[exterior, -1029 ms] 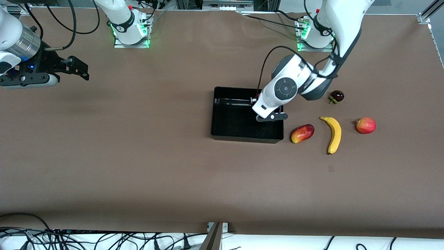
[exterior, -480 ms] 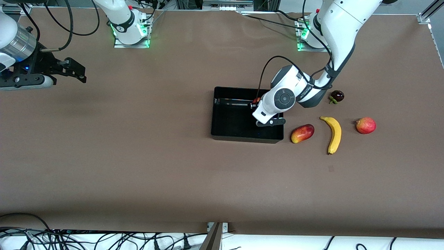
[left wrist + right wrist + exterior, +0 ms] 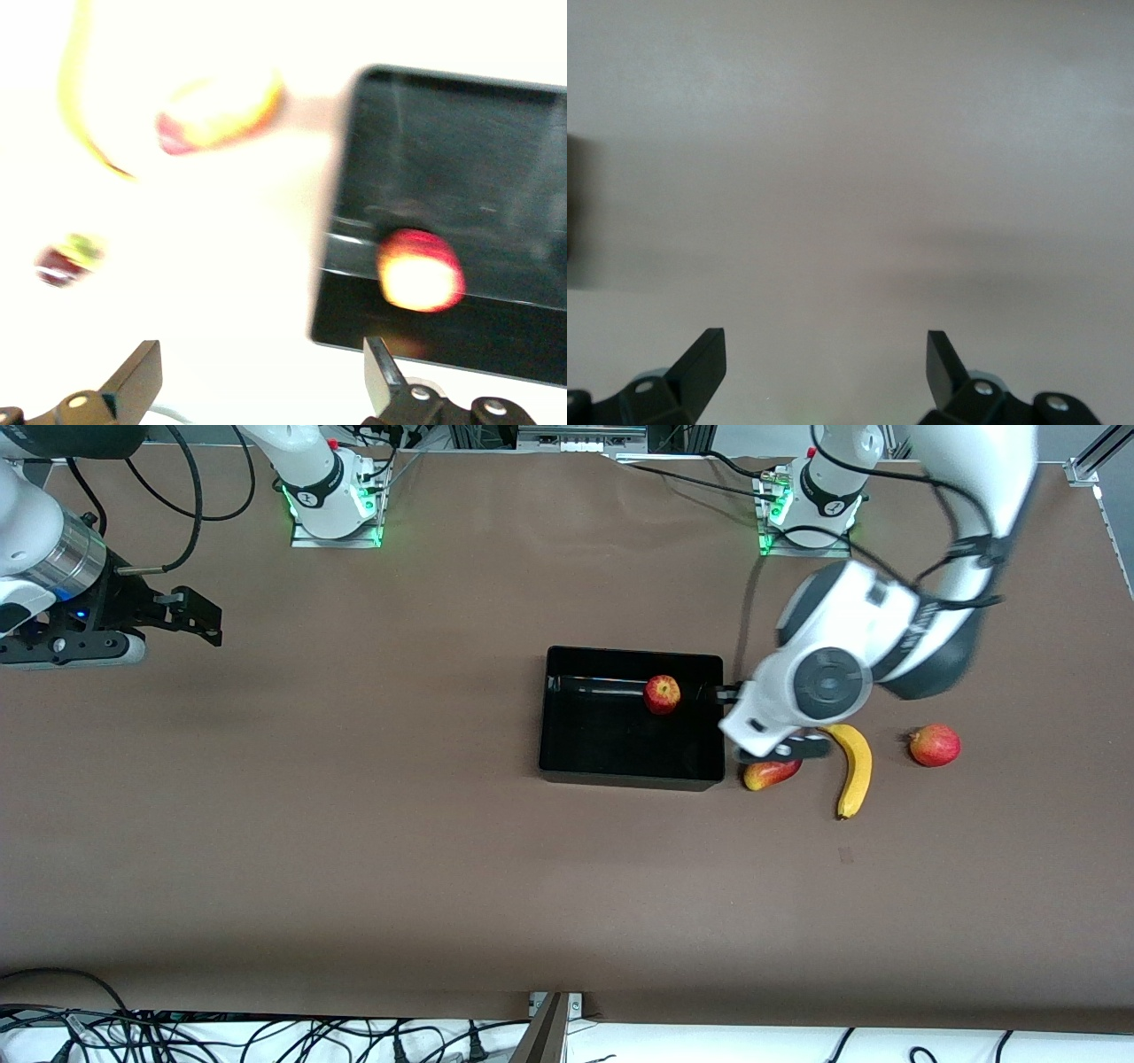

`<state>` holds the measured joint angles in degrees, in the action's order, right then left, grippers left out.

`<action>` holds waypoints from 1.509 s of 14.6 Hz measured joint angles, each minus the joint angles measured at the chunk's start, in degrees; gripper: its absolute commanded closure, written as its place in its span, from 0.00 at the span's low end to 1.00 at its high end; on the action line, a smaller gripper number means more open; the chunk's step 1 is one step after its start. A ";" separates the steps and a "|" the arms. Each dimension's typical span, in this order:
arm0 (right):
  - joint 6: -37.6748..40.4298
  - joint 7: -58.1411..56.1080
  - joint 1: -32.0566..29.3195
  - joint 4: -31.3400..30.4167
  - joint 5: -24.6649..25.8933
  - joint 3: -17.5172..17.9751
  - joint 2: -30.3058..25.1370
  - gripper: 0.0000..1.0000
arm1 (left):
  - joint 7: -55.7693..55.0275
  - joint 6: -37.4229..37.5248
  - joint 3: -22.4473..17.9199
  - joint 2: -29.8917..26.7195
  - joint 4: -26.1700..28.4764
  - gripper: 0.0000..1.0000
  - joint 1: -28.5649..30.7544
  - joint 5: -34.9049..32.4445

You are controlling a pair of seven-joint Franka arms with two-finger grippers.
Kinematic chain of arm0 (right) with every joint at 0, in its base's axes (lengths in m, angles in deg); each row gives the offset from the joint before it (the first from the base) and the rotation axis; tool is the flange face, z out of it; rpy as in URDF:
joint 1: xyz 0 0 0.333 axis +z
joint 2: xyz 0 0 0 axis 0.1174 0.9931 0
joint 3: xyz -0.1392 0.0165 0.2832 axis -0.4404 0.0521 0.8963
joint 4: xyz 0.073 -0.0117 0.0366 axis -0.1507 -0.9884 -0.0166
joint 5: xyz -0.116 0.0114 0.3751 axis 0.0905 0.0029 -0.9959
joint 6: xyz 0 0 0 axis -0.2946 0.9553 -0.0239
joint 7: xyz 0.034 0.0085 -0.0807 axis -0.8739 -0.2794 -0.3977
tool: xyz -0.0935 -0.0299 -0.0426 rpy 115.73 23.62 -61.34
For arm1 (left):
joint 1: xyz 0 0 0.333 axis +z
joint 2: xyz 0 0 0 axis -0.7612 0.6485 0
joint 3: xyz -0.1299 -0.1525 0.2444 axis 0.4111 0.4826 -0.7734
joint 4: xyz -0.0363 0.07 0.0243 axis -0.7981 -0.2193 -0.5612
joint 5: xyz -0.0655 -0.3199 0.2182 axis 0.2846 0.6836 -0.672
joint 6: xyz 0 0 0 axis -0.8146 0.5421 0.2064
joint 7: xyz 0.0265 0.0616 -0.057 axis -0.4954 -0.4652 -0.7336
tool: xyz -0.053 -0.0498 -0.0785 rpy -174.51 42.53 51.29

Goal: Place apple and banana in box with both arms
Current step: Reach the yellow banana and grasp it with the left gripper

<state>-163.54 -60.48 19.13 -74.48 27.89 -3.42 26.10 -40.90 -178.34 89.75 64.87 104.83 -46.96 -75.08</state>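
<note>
Apple [image 3: 662,693] set in box [image 3: 567,766]. Left gripper [image 3: 257,381] spread, empty; banana [image 3: 854,766] best gripped mid-length, across curve. Right gripper [image 3: 824,372] spread, waiting.

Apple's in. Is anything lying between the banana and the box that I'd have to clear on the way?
Yes: the mango-like fruit lies on the table between the banana and the box, beside the box's wall; the open left gripper hangs above it.

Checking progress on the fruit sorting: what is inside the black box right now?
Only the apple lies in the box; its whole floor shows. The banana lies on the table. The left gripper is open.
</note>
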 measured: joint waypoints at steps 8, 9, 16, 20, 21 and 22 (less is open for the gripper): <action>-0.64 0.00 0.02 0.26 0.08 0.22 0.25 0.00 | 31.09 -10.57 -1.21 7.98 0.77 0.00 15.75 -10.77; -0.66 0.00 0.02 0.28 0.08 0.25 0.32 0.00 | 34.14 -13.74 -1.22 9.64 1.49 0.00 18.37 -10.77; -0.68 0.00 0.02 0.39 0.08 0.27 0.41 0.00 | 37.38 -30.44 -0.91 13.34 12.10 0.83 22.17 -14.88; -0.68 0.00 0.02 0.40 0.08 0.27 0.41 0.00 | 37.51 -32.27 -1.06 13.37 13.76 1.00 22.93 -14.95; -0.69 0.00 0.02 0.40 0.08 0.27 0.41 0.00 | 37.54 -32.02 -0.94 13.17 13.59 1.00 22.92 -14.96; -0.69 0.00 0.02 0.41 0.08 0.27 0.41 0.00 | 37.54 -30.97 -0.51 12.80 13.06 1.00 22.92 -14.97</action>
<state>-164.22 -60.48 19.15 -74.07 27.96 -3.15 26.51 -3.36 -209.31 89.24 77.67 117.89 -24.04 -90.05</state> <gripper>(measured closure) 0.000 0.665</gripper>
